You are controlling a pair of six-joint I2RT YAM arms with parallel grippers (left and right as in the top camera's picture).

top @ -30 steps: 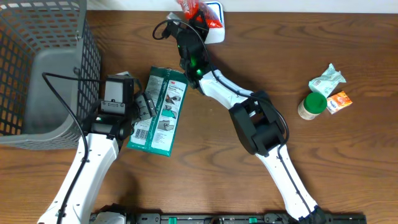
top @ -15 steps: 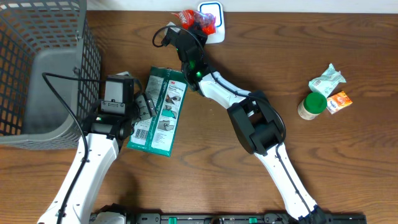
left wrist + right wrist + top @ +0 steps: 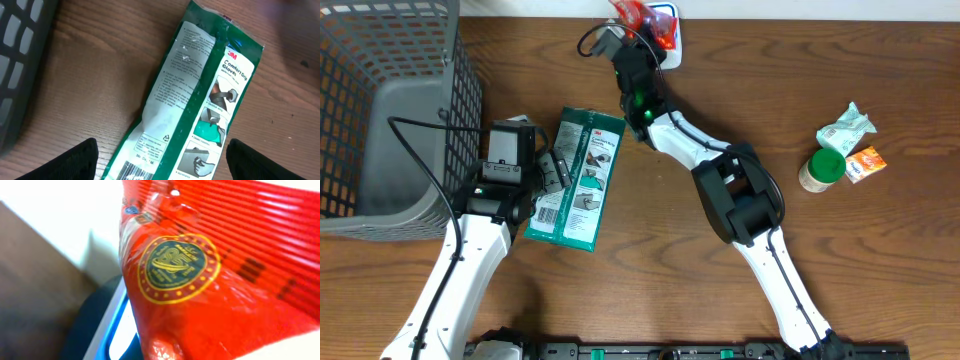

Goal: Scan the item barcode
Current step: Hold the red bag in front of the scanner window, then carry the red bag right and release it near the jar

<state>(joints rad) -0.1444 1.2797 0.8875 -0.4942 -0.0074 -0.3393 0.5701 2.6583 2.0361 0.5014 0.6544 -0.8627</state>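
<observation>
The green glove packet (image 3: 578, 180) lies just outside the grey basket (image 3: 405, 150).

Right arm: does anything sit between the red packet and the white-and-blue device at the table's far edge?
Nothing visible does. The red packet, held in the right gripper, overlaps the white-and-blue device seen from overhead.

Bright, even overhead light on the brown wooden table (image 3: 880, 280), shadows soft. Right-wrist view: glossy red plastic packet (image 3: 210, 280) soft-focused up close, glare glinting at twelve o'clock, background blurred at nine o'clock.
</observation>
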